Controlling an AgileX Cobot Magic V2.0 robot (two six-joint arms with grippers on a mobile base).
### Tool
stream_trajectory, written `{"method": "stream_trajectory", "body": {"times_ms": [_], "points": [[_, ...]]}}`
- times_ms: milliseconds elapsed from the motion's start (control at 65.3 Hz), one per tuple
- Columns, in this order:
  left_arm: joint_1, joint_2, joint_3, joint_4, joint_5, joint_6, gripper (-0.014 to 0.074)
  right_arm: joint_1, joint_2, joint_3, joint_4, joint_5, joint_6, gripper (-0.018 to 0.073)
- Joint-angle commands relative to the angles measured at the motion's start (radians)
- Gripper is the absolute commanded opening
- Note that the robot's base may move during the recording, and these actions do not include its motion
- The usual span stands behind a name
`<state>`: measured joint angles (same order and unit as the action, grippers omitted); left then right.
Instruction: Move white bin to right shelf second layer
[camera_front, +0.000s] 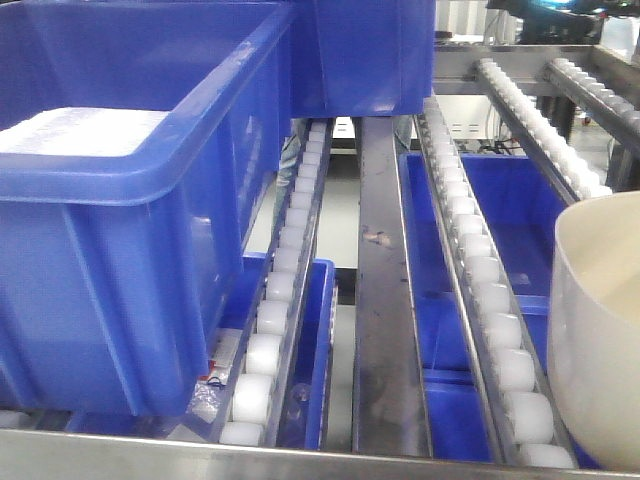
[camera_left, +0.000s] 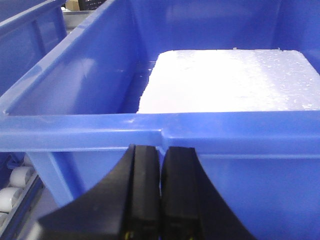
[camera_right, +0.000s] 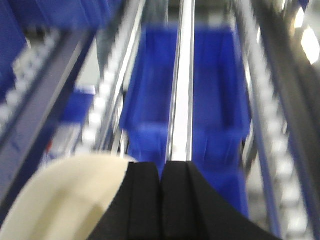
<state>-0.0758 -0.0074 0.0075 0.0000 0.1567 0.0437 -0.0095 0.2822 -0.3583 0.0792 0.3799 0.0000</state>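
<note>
White bin (camera_front: 597, 330): glossy cream, smooth-walled.

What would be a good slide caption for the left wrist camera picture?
Left gripper, fingers closed together, faces a blue crate holding a white foam block.

The left gripper (camera_left: 160, 195) showed two matte black fingers (camera_left: 146, 200) with flat inner faces, each flaring outward in a smooth curve toward a wider black base, and faint yellowish specks sat low on the inner edges. The right gripper (camera_right: 161, 200) looked the same in the blurred right wrist view: two black fingers (camera_right: 144, 205) with squared tops and vertical ridges, broadening downward into a dark body. No cables, screws or printed markings could be made out on either.
</note>
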Motion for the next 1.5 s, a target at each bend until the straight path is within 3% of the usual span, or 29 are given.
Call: {"method": "stream_trajectory", "body": {"times_ms": [0,659,812,1287,1486], "points": [[-0.004,-0.016,0.037,0.000,-0.083,-0.005,0.0085,0.000,-0.042,-0.040,0.000,-0.107,-0.027,0.0054],[-0.004,-0.016,0.037,0.000,-0.083,-0.005,0.0085,0.000,-0.100,-0.039,0.000,-0.099,-0.027,0.0054],[-0.004,-0.016,0.037,0.000,-0.083,-0.005,0.0085,0.000,-0.100,-0.003,0.000,-0.156,-0.027,0.0054],[-0.004,-0.016,0.037,0.000,-0.081,-0.005,0.0085,0.000,-0.312,0.375,0.000,-0.396,-0.027,0.0054],[-0.004,-0.016,0.037,0.000,-0.081,-0.005,0.0085,0.000,-0.313,0.372,-0.001,-0.373,-0.027,0.0054]]}}
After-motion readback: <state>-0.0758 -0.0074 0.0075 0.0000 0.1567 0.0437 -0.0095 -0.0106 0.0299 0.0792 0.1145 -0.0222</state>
